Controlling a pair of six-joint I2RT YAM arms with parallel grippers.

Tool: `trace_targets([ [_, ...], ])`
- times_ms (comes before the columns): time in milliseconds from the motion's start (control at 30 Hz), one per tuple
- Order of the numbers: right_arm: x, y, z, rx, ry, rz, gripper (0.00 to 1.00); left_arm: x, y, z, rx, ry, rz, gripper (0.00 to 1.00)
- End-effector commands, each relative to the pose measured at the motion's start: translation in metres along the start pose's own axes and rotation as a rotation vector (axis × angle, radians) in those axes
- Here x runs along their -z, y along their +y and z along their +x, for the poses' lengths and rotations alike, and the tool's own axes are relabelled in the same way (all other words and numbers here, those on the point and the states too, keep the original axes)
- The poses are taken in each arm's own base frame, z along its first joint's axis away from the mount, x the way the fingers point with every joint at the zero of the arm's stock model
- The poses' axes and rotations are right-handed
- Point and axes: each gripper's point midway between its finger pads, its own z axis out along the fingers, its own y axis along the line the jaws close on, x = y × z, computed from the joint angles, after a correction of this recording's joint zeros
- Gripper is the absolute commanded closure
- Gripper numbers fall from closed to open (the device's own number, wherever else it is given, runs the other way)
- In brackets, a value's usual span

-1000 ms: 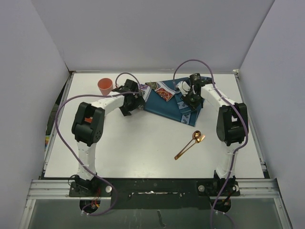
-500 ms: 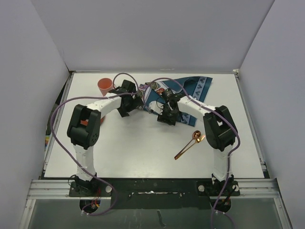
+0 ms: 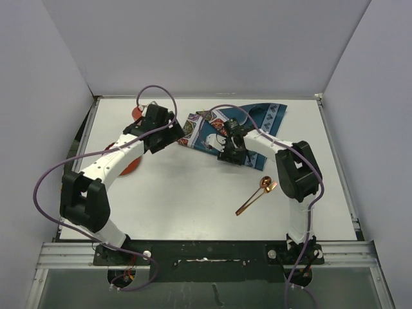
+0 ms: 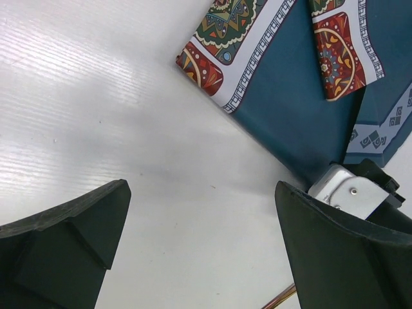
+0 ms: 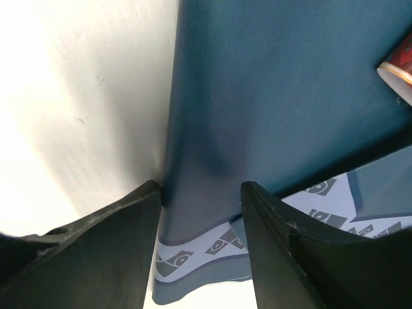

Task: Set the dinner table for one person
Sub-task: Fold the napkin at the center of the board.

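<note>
Left gripper [image 4: 201,193] hangs wide spread over the bare table [image 4: 96,96], just beside the left corner of the mat [image 4: 302,96]. Right gripper [image 5: 199,187] stands with jaws parted astride the mat's near edge, pinching nothing as far as I see. I judge the mat light, soft and floppy, so I would take it at a corner; the table itself is rigid.

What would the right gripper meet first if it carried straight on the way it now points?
Most likely the teal placemat: the right gripper points down at it, jaws apart; the remaining gap is unclear.
</note>
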Motion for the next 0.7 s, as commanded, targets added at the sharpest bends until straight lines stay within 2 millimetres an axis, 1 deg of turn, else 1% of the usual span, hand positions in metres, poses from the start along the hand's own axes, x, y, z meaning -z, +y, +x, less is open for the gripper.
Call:
trace_targets([
  [0,-0.01,0.003,0.001,0.001,0.001,0.014,0.5,0.032,0.0,-0.013,-0.013,-0.057,0.034,0.02],
  [33,-0.012,0.005,0.0,0.0,0.0,0.009,0.53,0.036,0.0,-0.013,-0.014,-0.058,0.041,0.02],
  [100,-0.015,0.006,-0.003,0.0,0.0,0.004,0.65,0.045,0.002,-0.013,-0.012,-0.062,0.045,0.02],
  [167,-0.018,0.005,-0.009,0.001,0.003,0.005,0.73,0.054,0.004,-0.013,-0.016,-0.068,0.049,0.02],
  [200,-0.018,0.005,-0.012,0.002,0.004,0.002,0.8,0.059,0.005,-0.013,-0.02,-0.071,0.052,0.02],
  [267,-0.014,0.004,-0.025,0.008,-0.005,-0.011,0.91,0.07,0.004,-0.016,-0.035,-0.072,0.058,0.02],
  [300,-0.01,0.004,-0.035,0.008,-0.015,-0.016,0.98,0.076,0.004,-0.017,-0.052,-0.072,0.061,0.02],
  [333,-0.004,0.002,-0.046,0.002,-0.03,-0.019,1.0,0.082,0.003,-0.018,-0.064,-0.07,0.062,0.02],
  [400,0.008,-0.001,-0.071,-0.036,-0.066,-0.037,1.0,0.092,0.002,-0.02,-0.082,-0.065,0.07,0.02],
  [500,0.028,0.004,-0.11,-0.121,-0.119,-0.137,1.0,0.104,0.001,-0.019,-0.082,-0.059,0.091,0.02],
  [533,0.034,0.011,-0.117,-0.15,-0.119,-0.183,1.0,0.106,0.001,-0.017,-0.077,-0.056,0.1,0.02],
  [600,0.041,0.019,-0.143,-0.189,-0.164,-0.236,1.0,0.109,0.0,-0.013,-0.066,-0.043,0.115,0.02],
  [667,0.045,0.038,-0.161,-0.197,-0.178,-0.294,1.0,0.112,0.0,-0.01,-0.065,-0.03,0.125,0.02],
])
